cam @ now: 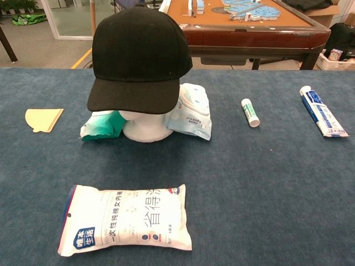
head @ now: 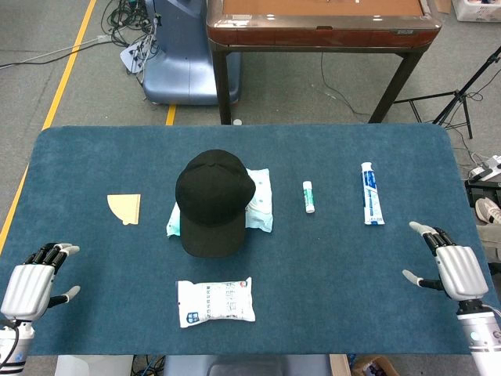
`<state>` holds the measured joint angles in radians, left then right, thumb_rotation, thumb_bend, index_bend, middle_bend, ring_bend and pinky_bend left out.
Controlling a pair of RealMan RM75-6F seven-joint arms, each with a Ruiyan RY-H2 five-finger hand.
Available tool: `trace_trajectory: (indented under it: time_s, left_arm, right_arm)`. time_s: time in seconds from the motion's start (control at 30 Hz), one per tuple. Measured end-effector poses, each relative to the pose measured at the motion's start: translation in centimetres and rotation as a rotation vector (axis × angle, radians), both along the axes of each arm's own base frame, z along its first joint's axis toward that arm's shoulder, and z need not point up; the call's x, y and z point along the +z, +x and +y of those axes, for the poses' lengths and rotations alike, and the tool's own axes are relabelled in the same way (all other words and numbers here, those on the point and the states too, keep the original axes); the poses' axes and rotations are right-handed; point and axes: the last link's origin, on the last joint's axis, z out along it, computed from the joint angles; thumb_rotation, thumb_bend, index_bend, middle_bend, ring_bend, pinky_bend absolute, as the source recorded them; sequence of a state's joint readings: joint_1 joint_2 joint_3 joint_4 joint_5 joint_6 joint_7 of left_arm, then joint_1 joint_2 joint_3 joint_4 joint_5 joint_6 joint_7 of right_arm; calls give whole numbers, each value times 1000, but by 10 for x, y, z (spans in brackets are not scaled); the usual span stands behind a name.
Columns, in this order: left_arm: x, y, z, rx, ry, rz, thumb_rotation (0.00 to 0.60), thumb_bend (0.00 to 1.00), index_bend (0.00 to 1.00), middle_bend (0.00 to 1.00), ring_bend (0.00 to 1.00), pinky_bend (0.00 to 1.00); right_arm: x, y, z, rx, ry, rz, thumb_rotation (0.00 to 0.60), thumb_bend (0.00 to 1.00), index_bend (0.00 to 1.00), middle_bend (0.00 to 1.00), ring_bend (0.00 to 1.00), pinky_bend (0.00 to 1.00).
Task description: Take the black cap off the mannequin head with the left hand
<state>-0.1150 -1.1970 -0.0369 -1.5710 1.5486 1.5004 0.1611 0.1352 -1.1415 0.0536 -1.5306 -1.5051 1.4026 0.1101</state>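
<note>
The black cap (head: 213,201) sits on the white mannequin head (cam: 147,126) near the middle of the blue table, its brim toward me. In the chest view the black cap (cam: 138,58) covers most of the head. My left hand (head: 35,280) hovers at the near left edge, well apart from the cap, fingers spread and holding nothing. At the near right edge my right hand (head: 450,265) is likewise open and empty. Neither hand shows in the chest view.
Two soft packs (cam: 188,111) lie against the mannequin head. A white packet (head: 214,302) lies in front of it. A tan paper piece (head: 125,207) is to the left; a small tube (head: 308,196) and a toothpaste tube (head: 371,193) lie to the right. A wooden table (head: 321,23) stands beyond.
</note>
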Motion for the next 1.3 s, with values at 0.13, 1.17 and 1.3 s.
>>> trace_trajectory:
  time_s: [0.13,1.17,1.3]
  left_arm:
    - [1,-1,0,7,1,-6,600,79,299,286,206,377]
    - [-26,63,24,-229,-198,-105,600,80,345,395,288,477]
    - [-39,74,31,-282,-208,-116,600,79,350,400,288,477]
  right_arm:
    - [-1,1,-1,1,6,3,600,0,182,251,210,597]
    - [15,-1,-17,17,-26,77,600,0,380,401,314,597]
    - [14,-8,-14,-4,-16,93,600,0,379,401,314,597]
